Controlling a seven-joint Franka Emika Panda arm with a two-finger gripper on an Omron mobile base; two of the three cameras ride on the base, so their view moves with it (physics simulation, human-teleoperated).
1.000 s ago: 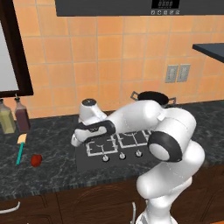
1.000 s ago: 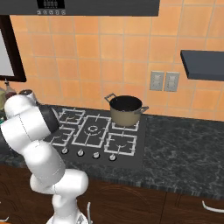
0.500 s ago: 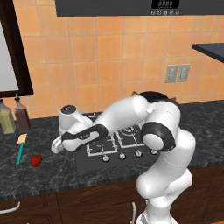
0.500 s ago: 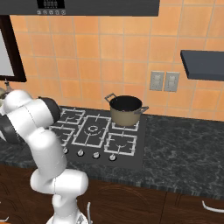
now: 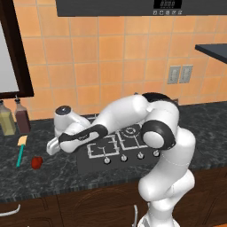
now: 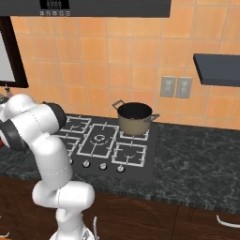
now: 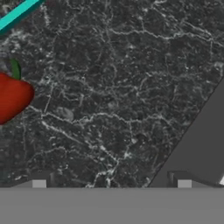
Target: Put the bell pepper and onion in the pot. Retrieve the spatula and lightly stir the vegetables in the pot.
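Note:
The red bell pepper (image 5: 37, 162) lies on the dark counter left of the stove, and shows at the left edge of the hand view (image 7: 11, 98). Beside it lies the spatula (image 5: 20, 150), teal handle and cream blade; its handle (image 7: 17, 15) crosses the hand view's top left corner. My gripper (image 5: 52, 145) hangs open just right of and above the pepper, fingertips (image 7: 38, 183) wide apart with nothing between them. The pot (image 6: 134, 118) stands on the stove's back right burner. The onion is out of view.
Two bottles (image 5: 13, 119) stand against the wall behind the spatula. The black stove (image 6: 101, 145) with its front knobs lies to the right of my hand; its edge (image 7: 205, 144) shows in the hand view. A dark shelf (image 6: 218, 68) hangs on the right wall.
My arm has swung left from over the stove's left burners out over the counter and lower, towards the bell pepper. The gripper has stayed open.

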